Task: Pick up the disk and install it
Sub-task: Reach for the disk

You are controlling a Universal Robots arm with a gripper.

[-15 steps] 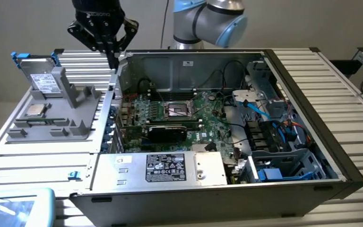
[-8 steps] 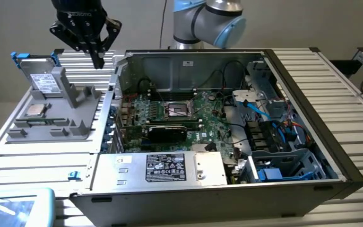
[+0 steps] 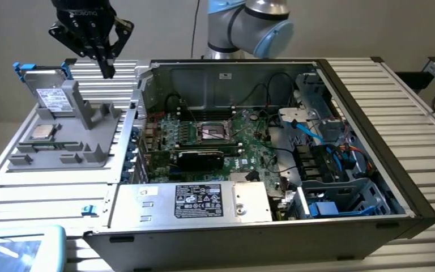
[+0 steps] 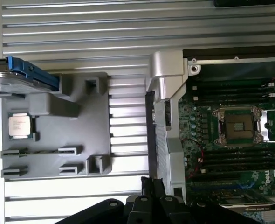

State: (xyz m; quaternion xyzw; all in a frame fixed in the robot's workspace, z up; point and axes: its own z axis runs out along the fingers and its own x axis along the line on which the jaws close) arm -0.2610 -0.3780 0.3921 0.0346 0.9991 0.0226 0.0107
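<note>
Disk [image 3: 54,99], a flat rectangular silver hard drive with a white label and a bright blue plastic bracket around it, stands tilted on edge in the far corner of a grey moulded plastic holder [image 3: 89,150]. The holder lies on the ribbed metal table [image 3: 51,190], towards that table's edge on the exterior view's left. In the wrist view the disk [image 4: 31,73] is seen almost edge-on, blue bracket uppermost.

A small square silver processor chip [image 3: 40,131] lies flat in the same holder, just in front of the disk. The black two-finger gripper [image 3: 108,71] hangs above the gap between the holder and the computer case, near the disk but apart from it. Its fingers are pressed together with nothing between them.

The step in hand looks like the approach for the pick: the disk is untouched in its slot. A grasp would call for the fingers to part first and line up squarely across the disk's upper edge.

Beside the holder sits the open black desktop computer case [image 3: 240,241], with a green motherboard [image 3: 259,144] and a big silver box with a black label [image 3: 199,201] inside.

As for writing, white lettering on the gripper's body possibly reads ROBOTIQ. The print on the disk's label and on the black label is too small to read.
</note>
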